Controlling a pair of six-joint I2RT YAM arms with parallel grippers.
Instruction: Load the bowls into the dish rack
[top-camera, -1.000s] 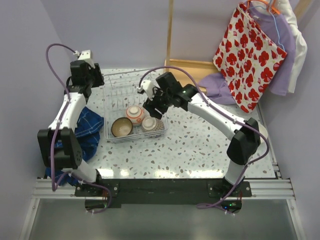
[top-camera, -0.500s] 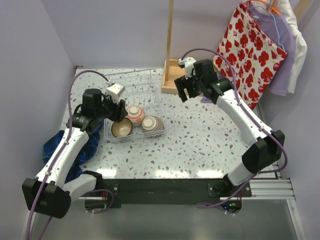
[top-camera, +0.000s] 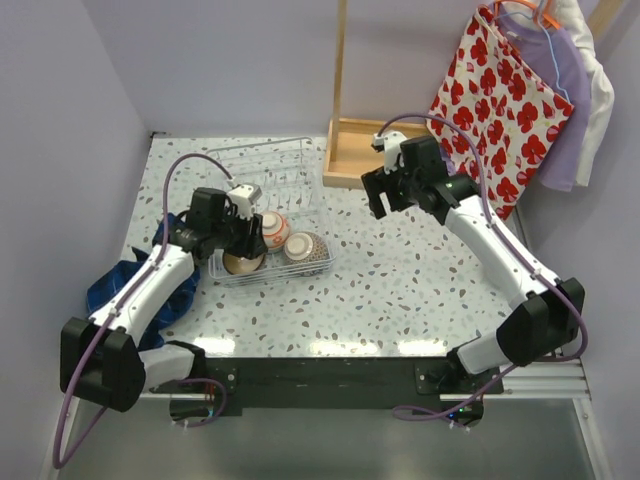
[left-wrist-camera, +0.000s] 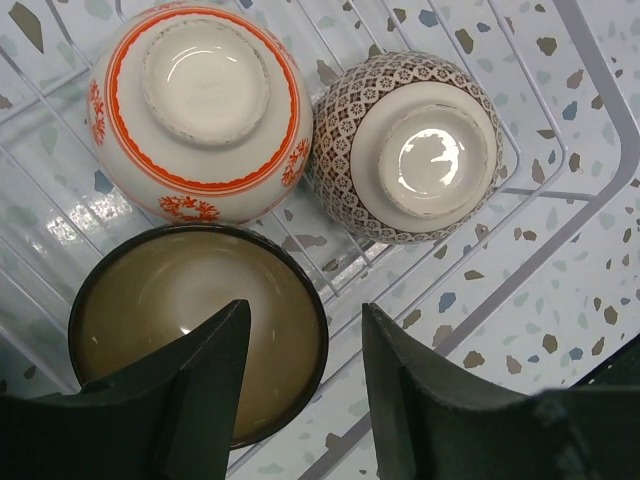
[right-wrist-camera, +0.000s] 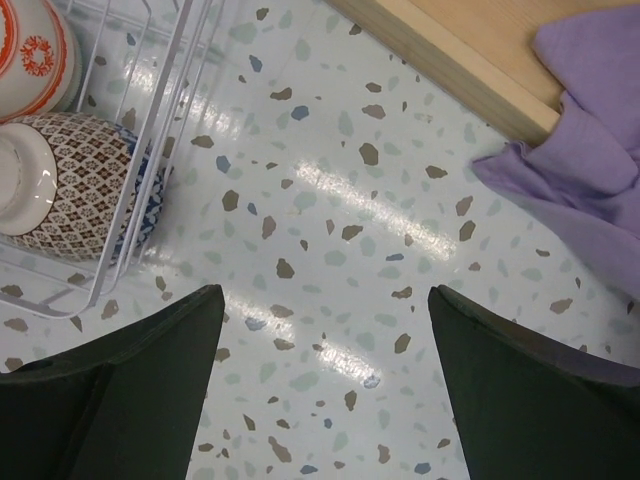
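The clear dish rack (top-camera: 316, 196) stands left of the table's middle, and three bowls lie at its near end. A red-patterned bowl (left-wrist-camera: 200, 110) and a brown net-patterned bowl (left-wrist-camera: 410, 145) rest upside down. A brown glazed bowl (left-wrist-camera: 190, 320) sits upright. My left gripper (left-wrist-camera: 305, 315) hangs open above that bowl's right rim, one finger over its inside and one outside. My right gripper (right-wrist-camera: 325, 300) is wide open over bare table, right of the rack (right-wrist-camera: 150, 130), with nothing between its fingers. In the top view the left gripper (top-camera: 248, 240) and the right gripper (top-camera: 378, 200) are well apart.
A shallow wooden box (top-camera: 360, 150) lies at the back behind my right gripper, with a purple cloth (top-camera: 440, 175) beside it. A red floral bag (top-camera: 500, 110) and clothes hang at the back right. A blue cloth (top-camera: 110, 290) lies at the table's left edge.
My left arm swung from the back left to the rack's near end. My right arm pulled away from the rack toward the wooden box, and its jaws opened wider.
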